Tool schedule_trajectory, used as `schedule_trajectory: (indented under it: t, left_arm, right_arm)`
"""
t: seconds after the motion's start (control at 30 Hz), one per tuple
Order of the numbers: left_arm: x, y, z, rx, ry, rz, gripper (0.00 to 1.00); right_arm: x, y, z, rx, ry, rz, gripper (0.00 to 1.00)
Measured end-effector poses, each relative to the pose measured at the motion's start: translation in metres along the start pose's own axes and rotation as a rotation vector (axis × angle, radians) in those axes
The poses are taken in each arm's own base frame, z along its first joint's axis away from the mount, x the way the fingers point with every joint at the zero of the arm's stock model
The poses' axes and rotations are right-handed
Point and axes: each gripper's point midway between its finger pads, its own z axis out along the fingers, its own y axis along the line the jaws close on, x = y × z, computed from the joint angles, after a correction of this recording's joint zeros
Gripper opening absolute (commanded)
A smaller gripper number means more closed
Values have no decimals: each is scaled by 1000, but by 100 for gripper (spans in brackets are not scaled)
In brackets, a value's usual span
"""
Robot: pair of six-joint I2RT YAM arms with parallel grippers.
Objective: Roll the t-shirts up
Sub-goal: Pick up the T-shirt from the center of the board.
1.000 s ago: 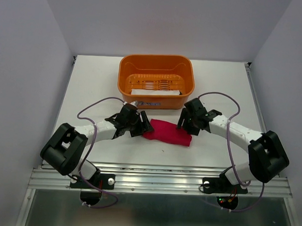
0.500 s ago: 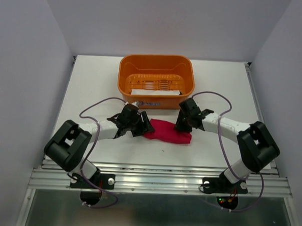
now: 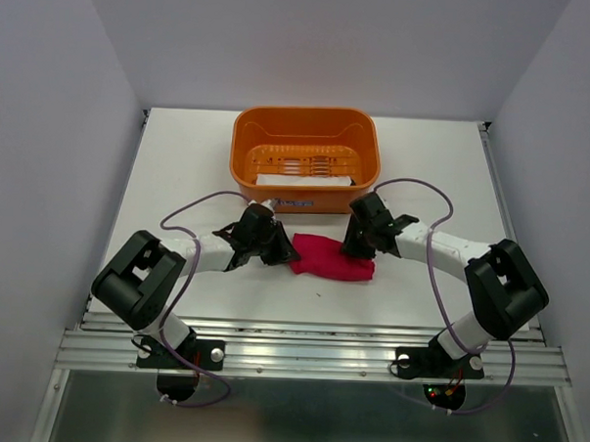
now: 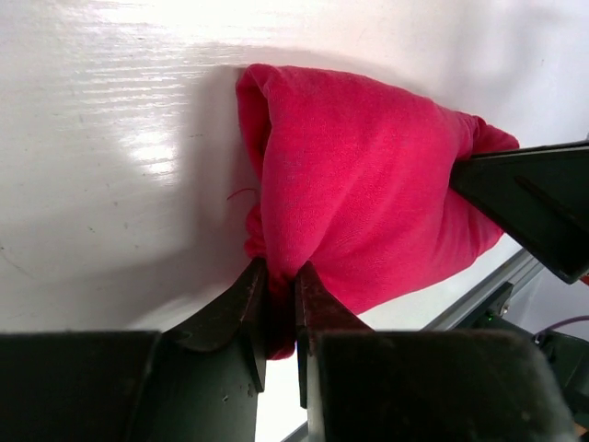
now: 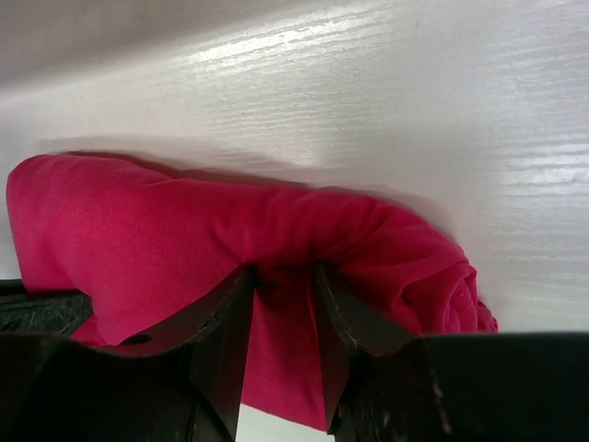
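Tool, left: the left gripper (image 4: 281, 276) is clamped on a thin pinch of fabric at the left end of the bundle, its 2 fingers almost meeting.
Tool, right: the right gripper (image 5: 285, 281) is opening around a thicker fold along the bundle's far edge, near the right end, with cloth filling the gap between its fingers.
Item, position: the t-shirt (image 3: 332, 259) lies on the white table (image 3: 179, 177) between the 2 grippers, near the front of the orange basket (image 3: 276, 196) but apart from it.
Item, condition: plain crimson-pink, soft and thin, gathered into 1 short, thick bundle. The right end shows a spiral of layers. The left end shows a rounded fold with a loose thread. From above it is hard to tell how tight the inner turns are.
Step in hand: in my judgement the roll is largely formed and the left end is being gripped while the right is being released.
Next move: the right gripper lets go and moves off while the left keeps hold. A pull from 1 side alone would likely drag the thin cloth and slacken the roll.
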Motion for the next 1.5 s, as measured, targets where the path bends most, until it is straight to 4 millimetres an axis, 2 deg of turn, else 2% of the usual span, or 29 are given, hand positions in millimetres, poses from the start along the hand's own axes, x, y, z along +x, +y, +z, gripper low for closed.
schedule_trajectory:
  t: [0.03,0.13,0.17,0.2,0.27,0.37,0.47,0.53,0.67,0.83,0.93,1.17,1.33,1.43,1.5]
  left_arm:
    - [0,-1,0,3,2,2,0]
    - [2,-2,0,12,10,5,0]
    - [2,-3,-1,14,13,6,0]
    - [3,-3,-1,16,15,9,0]
    - [2,-3,-1,17,13,16,0]
    - [1,-5,-4,22,9,35,0]
    - [1,-6,-7,25,7,54,0]
    - [1,-5,-8,24,8,64,0]
    - [2,-4,-8,21,11,80,0]
    - [3,-4,-8,24,15,95,0]
    - [3,-4,-8,26,17,102,0]
    - [4,-4,-8,30,22,109,0]
    - [4,-4,-8,31,23,110,0]
    - [4,-4,-8,31,22,111,0]
    - [4,-4,-8,30,23,112,0]
  right_arm:
    - [0,-1,-2,4,-4,0,39]
    - [-2,-5,-12,20,-22,1,50]
    - [-3,-7,-19,27,-33,2,54]
    - [-4,-10,-28,35,-50,5,63]
    - [-10,-13,-45,32,-93,20,73]
    - [-14,-21,-69,18,-154,53,81]
    - [-5,-32,-78,13,-164,91,88]
    - [9,-42,-76,18,-140,119,91]
    - [41,-62,-66,25,-67,177,91]
    - [58,-71,-58,13,-26,237,85]
    - [57,-72,-55,1,-29,272,84]
    - [35,-79,-44,-42,-72,391,80]
    - [28,-74,-41,-107,-84,425,79]
    - [29,-68,-41,-141,-74,421,80]
    - [30,-67,-41,-149,-68,414,85]
